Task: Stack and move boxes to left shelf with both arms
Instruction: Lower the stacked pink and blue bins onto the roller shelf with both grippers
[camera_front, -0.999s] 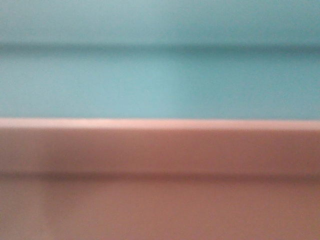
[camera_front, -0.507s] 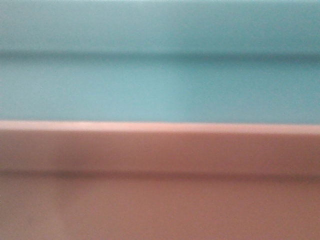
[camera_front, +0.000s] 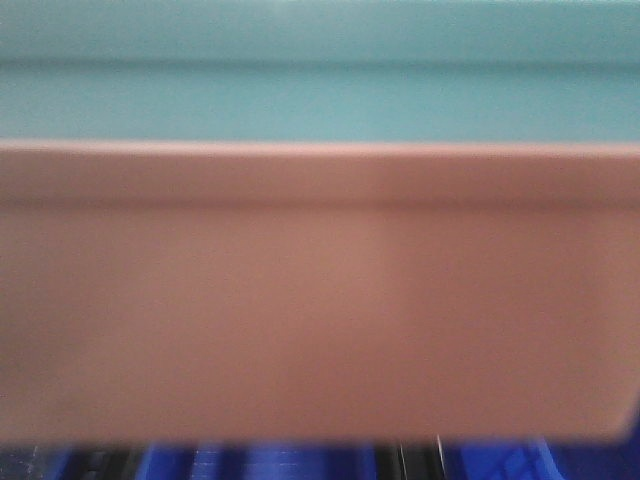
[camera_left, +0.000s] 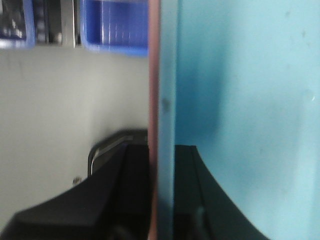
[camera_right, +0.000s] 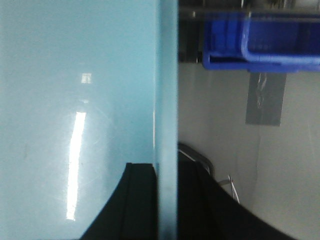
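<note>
Nested boxes (camera_front: 320, 300): light, stiff, slick plastic. Left gripper (camera_left: 162, 200) and right gripper (camera_right: 167, 200), at 6 o'clock, pinch opposite walls.

One box (camera_front: 320, 100) nested in the other box (camera_front: 320, 300), bins (camera_front: 250, 462) beyond

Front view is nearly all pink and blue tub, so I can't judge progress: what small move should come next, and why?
Probably keep moving forward evenly. Each pincer, left and right, straddles a wall of the nested blue tub and pink tub, and dark blue bins show just below.
</note>
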